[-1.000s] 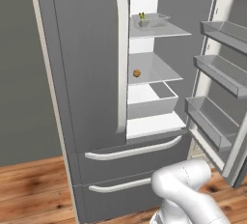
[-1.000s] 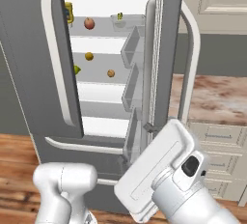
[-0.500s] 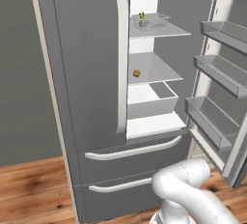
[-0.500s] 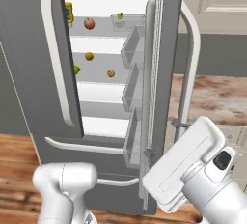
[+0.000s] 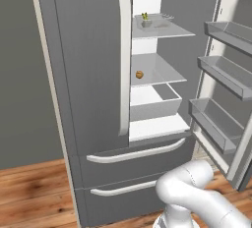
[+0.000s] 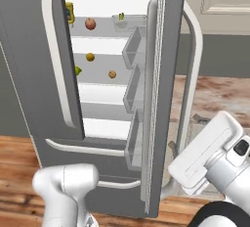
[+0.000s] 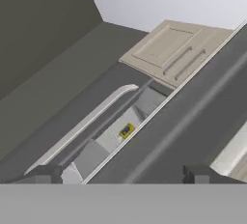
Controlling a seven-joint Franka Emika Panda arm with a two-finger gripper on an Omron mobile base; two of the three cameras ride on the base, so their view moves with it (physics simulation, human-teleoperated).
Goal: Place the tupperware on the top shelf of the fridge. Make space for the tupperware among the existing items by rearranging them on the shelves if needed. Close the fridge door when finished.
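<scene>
- Hand view had the gripper (image 7: 123, 174) with its two dark fingertips (image 7: 44, 174) spread as wide as they go, nothing between them, nothing touched
- Beyond the tips the hand camera looked along the fridge (image 7: 53, 68): a long pale curved handle (image 7: 87, 117) on one dark door, a sliver of white interior beside it with a small yellow item (image 7: 127, 131), and a beige cabinet (image 7: 173, 49) further off
- Over on the left base view, the right fridge door (image 5: 231, 89) stood swung open, its grey door racks (image 5: 224, 67) facing in
- The tupperware (image 5: 147, 22) sat on the top shelf (image 5: 165, 29), a sprig of green showing above its rim; right base view showed it (image 6: 124, 21) at the shelf's right end, near the door racks
- A round red-orange fruit (image 6: 90, 23) rested on that same top shelf, well apart from the tub
- One shelf down, a small tan-brown round item (image 5: 139, 74) lay alone in the left base view
- Below that, a grey drawer (image 5: 155, 101) sat on a lower shelf
</scene>
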